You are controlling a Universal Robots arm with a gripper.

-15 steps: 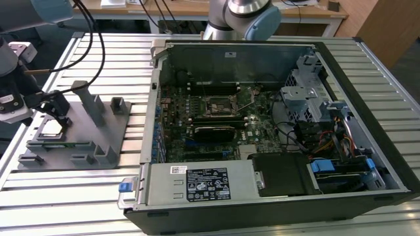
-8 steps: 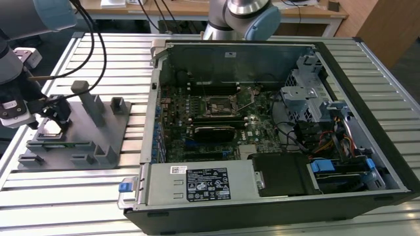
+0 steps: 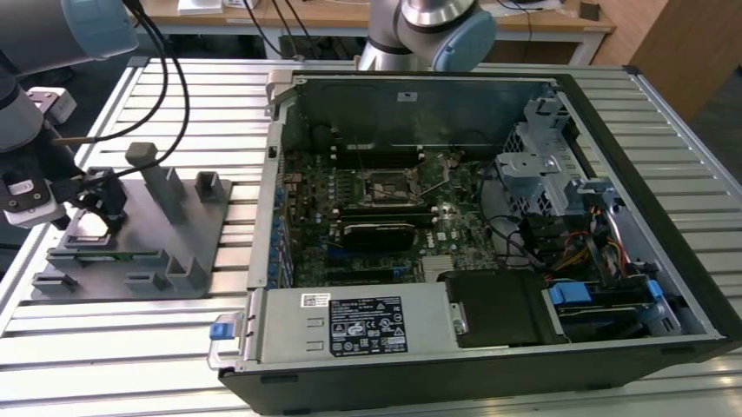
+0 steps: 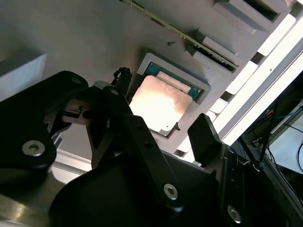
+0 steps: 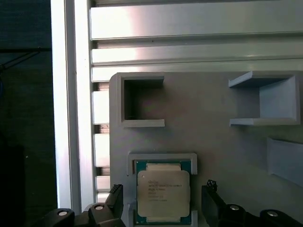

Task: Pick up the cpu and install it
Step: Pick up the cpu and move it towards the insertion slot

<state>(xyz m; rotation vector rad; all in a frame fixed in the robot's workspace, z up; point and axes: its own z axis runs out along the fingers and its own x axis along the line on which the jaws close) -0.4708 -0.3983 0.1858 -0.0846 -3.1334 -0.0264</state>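
Cpu (image 5: pixel 163 196) lies flat in a shallow framed recess (image 5: pixel 163 157) of the grey holder block (image 5: pixel 203 123), metal face up toward the arm. Outline close to square, so no clear long axis; its sides run parallel to the recess walls and to the block's near edge. The recess rim hugs it closely at its ends and corners but is open midway along the two sides by the fingers, with a thin strip of green board showing along two opposite sides. Pincer (image 5: pixel 163 208) released: in the first wrist view its two black fingers (image 5: pixel 116 201) stand outside the rim, one on each side of the cpu, a gap between each tip and the chip, nothing gripped. The second wrist view shows the same straddle, with the cpu (image 4: pixel 158 101) bright between the dark finger links. Beside the recess, an open square pocket (image 5: pixel 142 101); beyond the block's edge, bare slats of the table (image 5: pixel 189 28). In the exterior view the pincer (image 3: pixel 107 217) sits low over the block at the exterior view's left, with upright posts (image 3: pixel 145 161) close by. The open computer case (image 3: pixel 464 382) lies apart to the exterior view's right, its socket (image 3: pixel 388 184) uncovered near the board's middle.
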